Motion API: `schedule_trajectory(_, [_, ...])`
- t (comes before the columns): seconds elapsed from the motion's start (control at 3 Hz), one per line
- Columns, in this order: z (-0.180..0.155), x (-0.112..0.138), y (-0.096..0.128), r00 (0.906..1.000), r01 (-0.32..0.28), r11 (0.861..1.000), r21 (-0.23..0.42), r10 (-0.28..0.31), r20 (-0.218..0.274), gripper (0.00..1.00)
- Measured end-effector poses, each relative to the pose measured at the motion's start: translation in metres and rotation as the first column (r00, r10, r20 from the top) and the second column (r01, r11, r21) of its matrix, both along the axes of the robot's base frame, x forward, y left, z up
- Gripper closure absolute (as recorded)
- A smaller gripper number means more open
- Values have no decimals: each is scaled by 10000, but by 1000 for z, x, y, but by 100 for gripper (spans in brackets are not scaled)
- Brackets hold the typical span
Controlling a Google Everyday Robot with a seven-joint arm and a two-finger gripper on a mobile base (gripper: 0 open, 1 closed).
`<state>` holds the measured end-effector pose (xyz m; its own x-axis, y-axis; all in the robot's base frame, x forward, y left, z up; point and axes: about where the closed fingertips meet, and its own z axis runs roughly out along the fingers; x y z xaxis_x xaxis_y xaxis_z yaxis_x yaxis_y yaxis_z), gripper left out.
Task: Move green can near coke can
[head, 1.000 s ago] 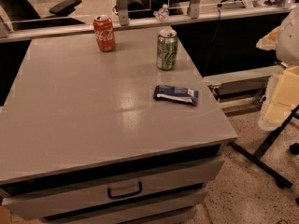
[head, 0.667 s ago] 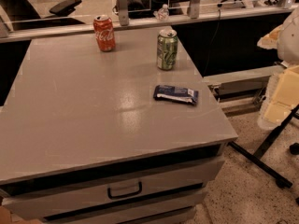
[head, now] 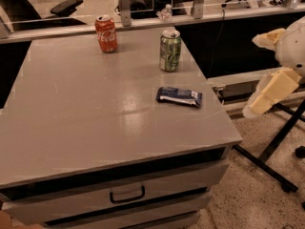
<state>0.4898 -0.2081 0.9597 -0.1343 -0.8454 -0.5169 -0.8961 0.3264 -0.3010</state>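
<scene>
Only the arm has shifted since a second ago: both cans and the packet sit where they were. Upright at about 1 o'clock on the grey worktop (head: 86,113), near its far right edge, stands the green can (head: 170,50), silver top up. The coke can (head: 106,34) also stands upright, at about 11 o'clock on the worktop, close to the far edge. From the green can it lies at roughly 10 o'clock, and the two are well apart, with bare surface between them. A dark blue packet (head: 179,97) lies flat at about 5 o'clock from the green can, near the right edge and touching neither can.

Off the worktop altogether, the gripper (head: 269,92) hangs out at 3 o'clock, above the speckled floor (head: 248,194) and beside a black stand (head: 279,142). It is well clear of both cans and holds nothing that can be seen. Its jaws are open. Below the front edge of the worktop a drawer shows a dark handle (head: 127,194).
</scene>
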Motion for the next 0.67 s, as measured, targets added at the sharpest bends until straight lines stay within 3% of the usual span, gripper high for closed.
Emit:
schedule_trajectory(0.33, [-8, 49, 11, 9944, -554, 9625, 2656, 292, 1015, 0])
schedule_trajectory(0.67, [-27, 84, 28, 9945, -330, 9148, 4025, -99, 1040, 0])
